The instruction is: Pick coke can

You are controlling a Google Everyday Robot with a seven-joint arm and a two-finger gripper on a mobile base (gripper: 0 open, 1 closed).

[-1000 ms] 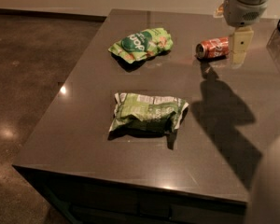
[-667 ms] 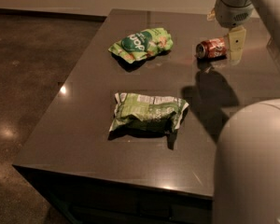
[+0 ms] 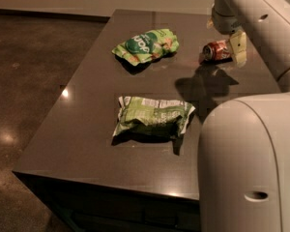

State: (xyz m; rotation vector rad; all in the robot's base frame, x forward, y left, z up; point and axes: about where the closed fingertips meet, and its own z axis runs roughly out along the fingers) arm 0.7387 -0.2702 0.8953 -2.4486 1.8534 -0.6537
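My claw (image 3: 225, 41) hangs over the far right part of the desk (image 3: 82, 129), right at the coke can (image 3: 215, 51). The can lies on its side on the desk near the far right corner, its silver end turned toward the left edge. It is not lifted.

My claw stands apart. One pale finger (image 3: 239, 48) points down just beside the can's right end, so close that I cannot tell whether it touches. Of the other I see only a small pale piece past the left side of my wrist, toward the far edge. Nothing is clamped between them.

Compared with a moment ago, that near finger sits a little closer to the can, and my arm (image 3: 261, 18) reaches in further from the right. The big pale bulk of my arm (image 3: 246, 163) now fills more of the near right corner and covers that part of the desk. My shadow (image 3: 205, 88) falls on the desk just on the near side of the can.

The can is where it was. So are the two green snack bags: one (image 3: 146, 45) by the far edge, left of the can and well apart from it, the other (image 3: 154, 117) crumpled in the middle of the desk, nearer the near edge.
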